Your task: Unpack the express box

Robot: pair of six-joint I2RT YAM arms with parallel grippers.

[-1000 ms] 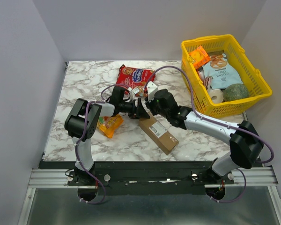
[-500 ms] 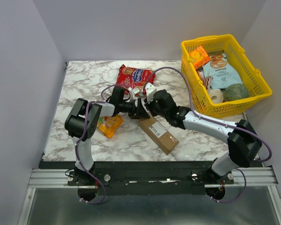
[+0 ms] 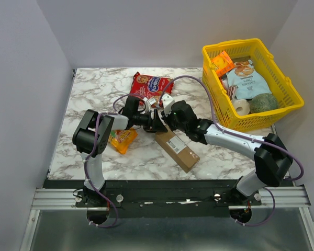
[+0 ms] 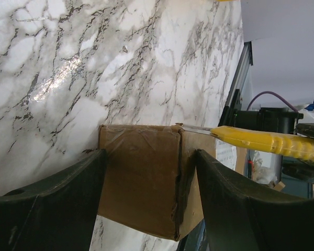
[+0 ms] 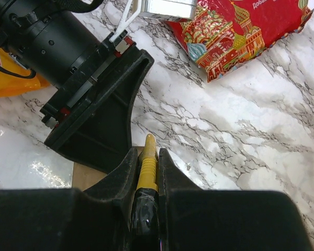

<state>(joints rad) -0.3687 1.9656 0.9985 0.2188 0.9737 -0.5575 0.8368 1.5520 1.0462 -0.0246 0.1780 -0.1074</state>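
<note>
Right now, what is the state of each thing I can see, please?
box: flat on the table, taped shut.
left gripper: clamped across the box's end.
right gripper: shut on the knife.
knife: blade out, tip at the box's top edge.
basket: upright, filled.
red bag: lying flat.

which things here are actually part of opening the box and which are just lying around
In the job: express box; yellow utility knife, blade at the box's end.
Lying about: red snack bag; orange packet; yellow basket of groceries.
</note>
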